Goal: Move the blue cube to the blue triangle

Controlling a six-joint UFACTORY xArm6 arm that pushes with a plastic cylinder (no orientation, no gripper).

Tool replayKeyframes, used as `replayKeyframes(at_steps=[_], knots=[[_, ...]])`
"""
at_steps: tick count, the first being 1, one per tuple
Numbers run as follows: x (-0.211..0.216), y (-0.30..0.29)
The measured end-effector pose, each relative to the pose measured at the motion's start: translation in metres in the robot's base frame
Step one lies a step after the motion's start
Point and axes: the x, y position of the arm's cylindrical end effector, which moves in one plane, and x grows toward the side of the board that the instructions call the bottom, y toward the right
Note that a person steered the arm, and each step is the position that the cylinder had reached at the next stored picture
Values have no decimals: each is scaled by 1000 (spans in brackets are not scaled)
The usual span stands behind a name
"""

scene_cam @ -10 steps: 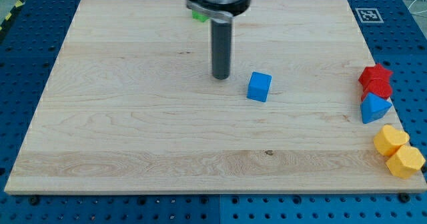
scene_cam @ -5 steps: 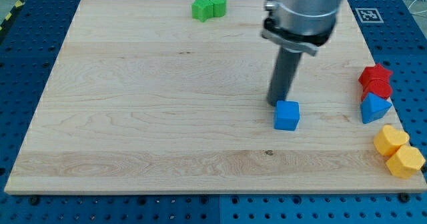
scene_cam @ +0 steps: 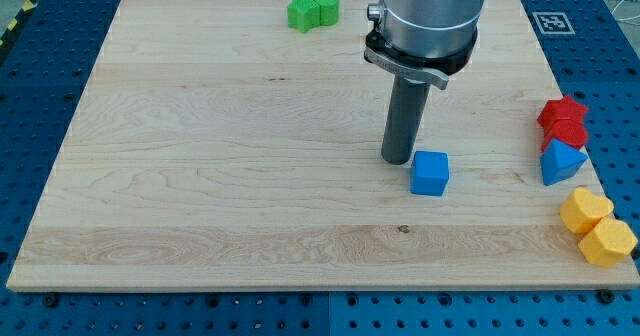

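Observation:
The blue cube point(scene_cam: 430, 173) sits on the wooden board, right of centre. My tip point(scene_cam: 397, 160) stands just to the cube's upper left, very close to it; I cannot tell whether they touch. The blue triangle point(scene_cam: 560, 163) lies at the board's right edge, well to the right of the cube, just below the red blocks.
Two red blocks point(scene_cam: 564, 122) are stacked against the blue triangle's upper side. Two yellow blocks point(scene_cam: 596, 227) lie on the board near its lower right corner. Two green blocks point(scene_cam: 313, 10) sit at the view's top. The board's right edge point(scene_cam: 548, 86) is close to the triangle.
The tip pushed the blue cube right and down, then shifted a little left, from the cube's top to its upper left. The cube has stayed put over the last half second.

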Motion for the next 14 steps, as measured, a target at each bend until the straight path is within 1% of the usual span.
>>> replayKeyframes(at_steps=[1,2,4,5,6,7,8,10,11,12,14], knots=[[9,-22],[13,-17],[15,43],[27,53],[44,35],[64,30],[66,41],[66,91],[66,106],[69,96],[70,22]])
